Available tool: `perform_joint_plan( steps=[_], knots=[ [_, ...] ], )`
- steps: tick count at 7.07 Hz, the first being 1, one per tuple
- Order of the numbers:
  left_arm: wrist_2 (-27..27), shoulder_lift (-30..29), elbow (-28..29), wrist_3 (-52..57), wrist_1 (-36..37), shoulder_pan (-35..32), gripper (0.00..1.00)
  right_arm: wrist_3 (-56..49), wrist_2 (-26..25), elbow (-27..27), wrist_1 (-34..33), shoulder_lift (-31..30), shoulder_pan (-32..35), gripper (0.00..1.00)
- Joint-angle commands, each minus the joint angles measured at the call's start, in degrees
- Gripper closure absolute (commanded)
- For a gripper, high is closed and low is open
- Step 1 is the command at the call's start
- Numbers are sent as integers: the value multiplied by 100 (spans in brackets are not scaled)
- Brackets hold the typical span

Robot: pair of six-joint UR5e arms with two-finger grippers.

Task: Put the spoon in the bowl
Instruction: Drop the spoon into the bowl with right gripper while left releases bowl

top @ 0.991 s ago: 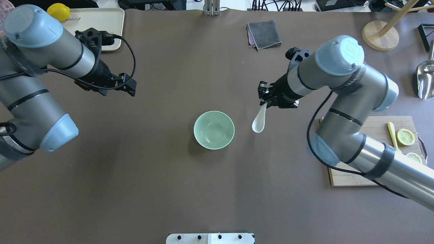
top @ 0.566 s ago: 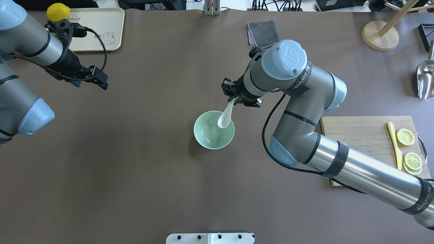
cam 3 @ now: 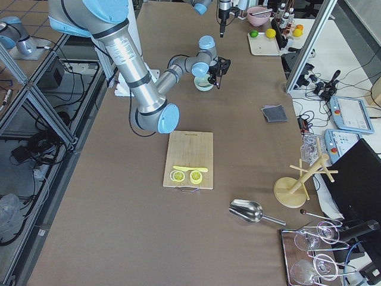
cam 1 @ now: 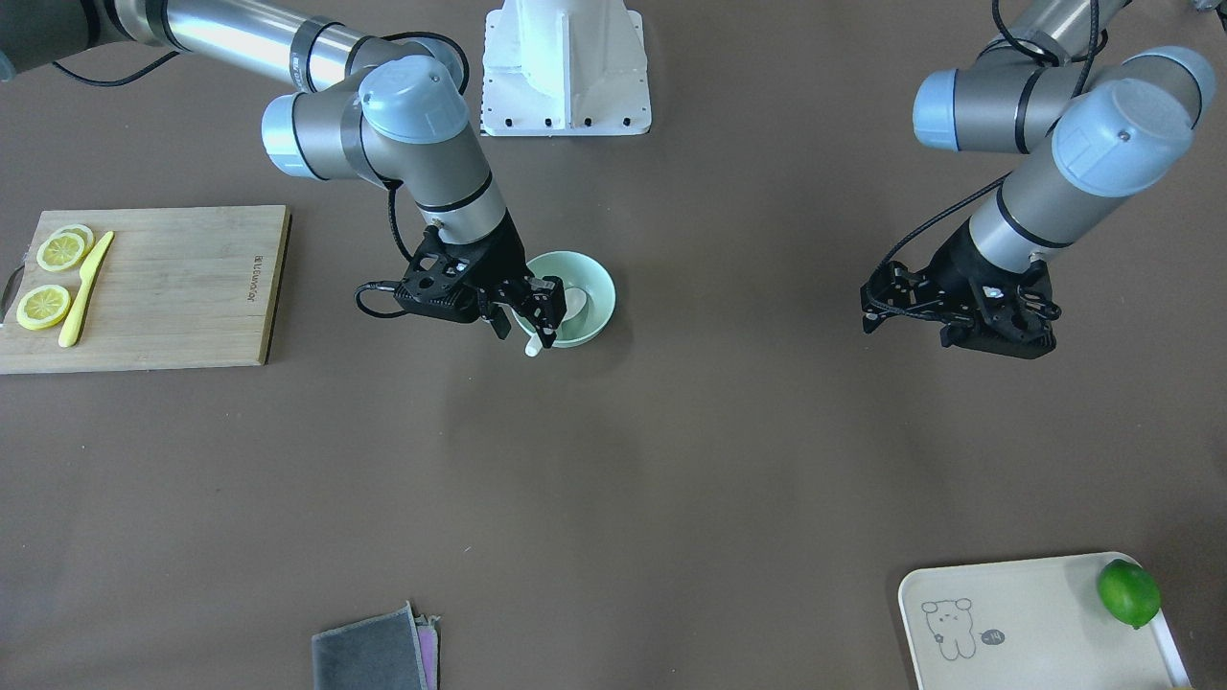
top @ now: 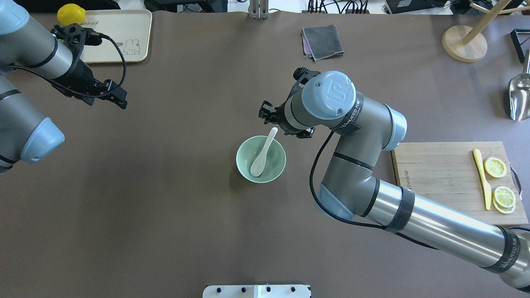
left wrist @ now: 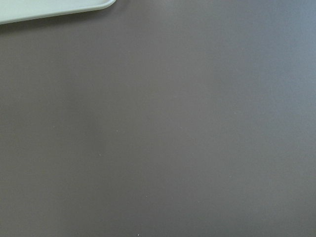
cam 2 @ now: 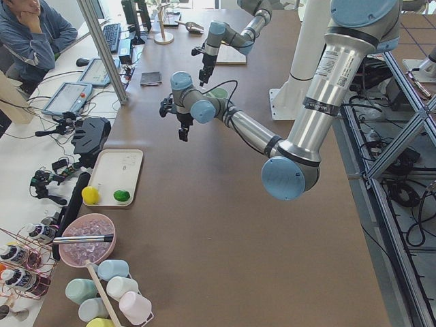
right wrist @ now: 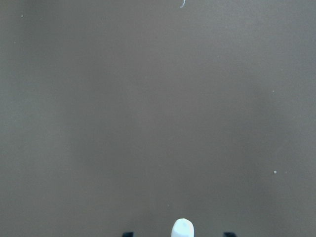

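Note:
The white spoon (top: 260, 157) lies in the mint-green bowl (top: 241, 164) at mid-table, scoop down inside, handle leaning on the far right rim. My right gripper (top: 270, 118) is open just beyond that rim, with the handle's tip (right wrist: 182, 228) between its jaws, not gripped. In the front view the spoon (cam 1: 575, 303) and bowl (cam 1: 602, 287) sit beside the right gripper (cam 1: 537, 316). My left gripper (top: 119, 99) hangs empty over bare table far to the left and looks open; it also shows in the front view (cam 1: 870, 309).
A cream tray (top: 132, 25) with a yellow lemon (top: 71, 13) stands at the far left corner. A grey cloth (top: 323, 41) lies behind the bowl. A cutting board (top: 439, 165) with lemon slices and a yellow knife (top: 482, 178) is on the right.
My right gripper carried the spoon from right of the bowl to over it, then opened; the spoon now lies in the bowl. My left arm drew back to the left.

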Motion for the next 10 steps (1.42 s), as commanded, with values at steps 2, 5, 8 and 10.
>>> perform_joint_plan(
  steps=[2, 5, 8, 10],
  knots=[
    [16, 23, -3, 94, 54, -155, 3, -862, 1297, 1226, -43, -1263, 866, 0],
    [-2, 750, -38, 1627, 63, -821, 3, -2653, 2326, 1669, -17, -2670, 1982, 0],
    [-334, 1409, -38, 2896, 55, -1559, 3, -5637, 3075, 1477, -69, -3936, 3491, 0],
    [-345, 2016, -309, 3136, -85, -2094, 3, -7257, 3173, 768, -70, -4133, 4233, 0]
  ],
)
